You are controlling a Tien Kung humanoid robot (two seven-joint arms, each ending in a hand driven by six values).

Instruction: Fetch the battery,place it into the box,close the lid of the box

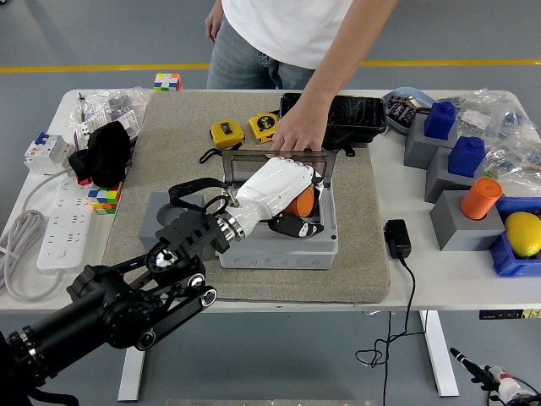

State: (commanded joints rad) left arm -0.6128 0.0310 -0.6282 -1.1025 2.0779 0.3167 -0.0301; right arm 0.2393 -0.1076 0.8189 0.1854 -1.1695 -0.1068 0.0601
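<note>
Battery point(297, 203), orange, is gripped in the left hand point(279, 193) and sits low over the open box point(325, 245), whose lid point(279, 161) a person's hand point(296, 135) holds upright at the far rim. Risk, as judged: a tilted release could leave the battery on the box wall, blocking lid closure, and fingers point(296, 227) inside the box may snag on withdrawal.
</note>
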